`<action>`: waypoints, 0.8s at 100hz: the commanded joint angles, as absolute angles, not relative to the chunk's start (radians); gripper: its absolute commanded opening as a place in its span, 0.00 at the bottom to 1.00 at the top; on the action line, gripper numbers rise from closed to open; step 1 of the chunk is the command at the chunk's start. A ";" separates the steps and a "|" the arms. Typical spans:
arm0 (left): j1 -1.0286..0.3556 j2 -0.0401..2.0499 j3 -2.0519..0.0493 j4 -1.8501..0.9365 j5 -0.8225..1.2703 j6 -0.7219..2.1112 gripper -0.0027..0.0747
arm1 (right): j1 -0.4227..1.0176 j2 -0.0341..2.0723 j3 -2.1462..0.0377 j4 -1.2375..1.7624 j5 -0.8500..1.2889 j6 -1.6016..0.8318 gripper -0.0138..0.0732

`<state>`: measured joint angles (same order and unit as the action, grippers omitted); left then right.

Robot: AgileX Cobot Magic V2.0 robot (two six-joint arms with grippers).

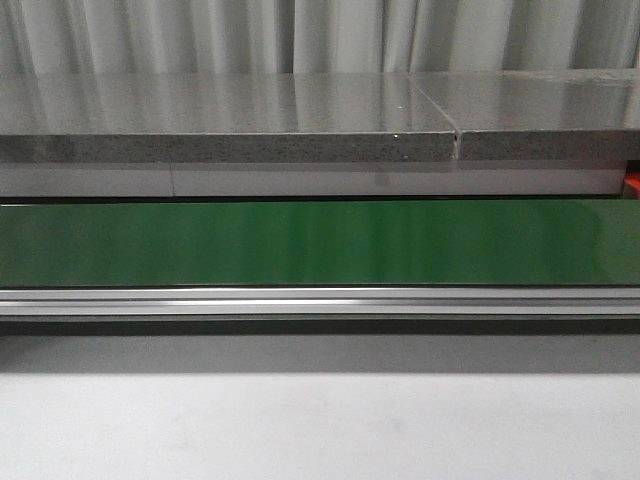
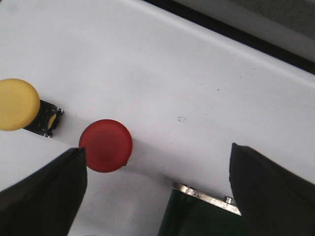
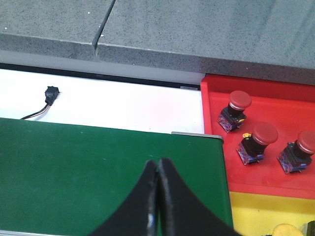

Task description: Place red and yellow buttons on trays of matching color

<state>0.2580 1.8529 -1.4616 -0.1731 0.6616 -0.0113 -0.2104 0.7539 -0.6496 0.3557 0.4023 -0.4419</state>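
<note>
Mid-sort, with the pick of a red piece in hand. Left gripper spread wide and empty, hanging over the white table beside the end of the green conveyor belt; red button lying just inside one finger, not centred between the jaws, with a yellow button just beyond it, apart from it. Right gripper clenched on nothing, poised over the belt next to the red tray, already holding three red buttons, and the yellow tray, showing one yellow cap at its edge. Next, probably: shift sideways to centre the red cap, descend, close, then carry toward the red tray; care needed to avoid nudging the yellow neighbour.
</note>
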 commanded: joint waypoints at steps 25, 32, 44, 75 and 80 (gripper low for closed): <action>0.330 1.876 -1.516 -0.157 0.635 -0.023 0.77 | -0.210 0.748 -0.674 0.370 0.330 -0.454 0.08; 0.330 1.886 -1.516 -0.156 0.635 -0.023 0.77 | -0.210 0.748 -0.674 0.370 0.330 -0.454 0.08; 0.330 1.898 -1.516 -0.156 0.615 -0.023 0.77 | -0.210 0.748 -0.674 0.370 0.330 -0.454 0.08; 0.330 1.937 -1.517 -0.160 0.584 -0.023 0.77 | -0.210 0.748 -0.674 0.370 0.330 -0.454 0.08; 0.330 1.948 -1.517 -0.165 0.582 -0.023 0.77 | -0.210 0.748 -0.674 0.370 0.330 -0.454 0.08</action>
